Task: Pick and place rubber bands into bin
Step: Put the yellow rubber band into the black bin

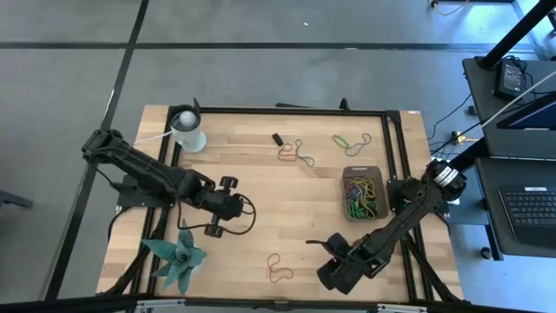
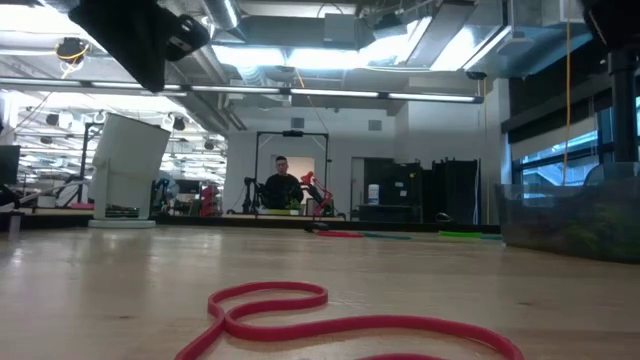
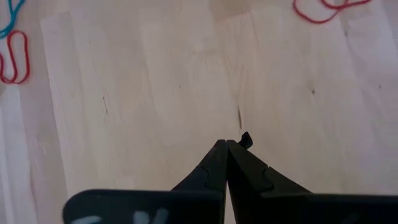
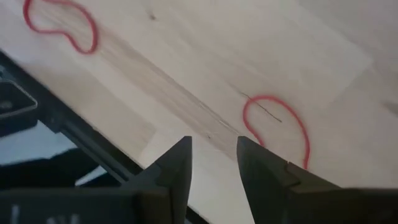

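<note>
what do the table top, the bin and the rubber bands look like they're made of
Table top: pale wood planks, matte, with visible grain and seams between boards.
Bin: looks like dark grey plastic; in the low view its wall seems translucent, though that is uncertain.
Rubber bands, such as the red one near the front edge: thin, smooth elastic rubber lying in limp loops, with a slight sheen in the low view.

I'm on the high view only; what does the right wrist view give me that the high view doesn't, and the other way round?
Only the right wrist view: the right gripper is open, empty, with a red rubber band lying just ahead of it.
Only the high view: the bin already holding many bands, loose bands near the table's far edge, the white cup, and the left gripper at mid-table.
Both: one red band on the wood near the table's front edge.
</note>
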{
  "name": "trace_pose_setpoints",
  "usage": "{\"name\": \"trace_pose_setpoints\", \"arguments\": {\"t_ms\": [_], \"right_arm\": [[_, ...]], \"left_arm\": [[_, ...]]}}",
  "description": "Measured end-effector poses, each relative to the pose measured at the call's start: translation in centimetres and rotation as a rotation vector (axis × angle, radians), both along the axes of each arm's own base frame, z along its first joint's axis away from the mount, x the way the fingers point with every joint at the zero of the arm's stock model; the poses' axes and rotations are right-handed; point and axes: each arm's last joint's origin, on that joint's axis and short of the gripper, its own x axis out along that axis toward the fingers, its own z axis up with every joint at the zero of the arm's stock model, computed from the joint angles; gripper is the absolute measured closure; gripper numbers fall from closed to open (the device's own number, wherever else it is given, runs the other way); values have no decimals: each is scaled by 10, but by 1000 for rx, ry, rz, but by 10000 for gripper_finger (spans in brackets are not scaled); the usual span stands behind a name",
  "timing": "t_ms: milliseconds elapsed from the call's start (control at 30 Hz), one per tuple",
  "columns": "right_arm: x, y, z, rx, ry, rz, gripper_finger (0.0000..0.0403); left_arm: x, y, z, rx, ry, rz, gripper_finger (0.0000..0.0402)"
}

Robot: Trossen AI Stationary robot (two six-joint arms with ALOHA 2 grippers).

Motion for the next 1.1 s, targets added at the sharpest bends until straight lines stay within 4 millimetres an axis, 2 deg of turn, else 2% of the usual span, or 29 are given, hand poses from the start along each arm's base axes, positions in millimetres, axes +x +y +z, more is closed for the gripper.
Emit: {"name": "trace_pose_setpoints", "arguments": {"t_ms": [67,200,300,633,833,1100], "right_arm": [[-2,-1,0,-6,28,51,271],[-13,-4,-3,44,225,116,272],[-23,-7,-4,17,330,159,272],[-40,-1,-5,-73,331,547,272],[-57,-4,-23,-118,378,690,272],[-83,-9,-45,-84,492,857,272]], "left_arm": [[-2,-2,2,3,-10,-8,398],[-5,-6,4,18,-23,-26,398],[-6,-8,4,28,-22,-53,398],[-7,-10,4,2,-21,-15,399],[-7,-13,4,-48,-27,68,398],[-6,-13,5,-139,-37,226,400]]}}
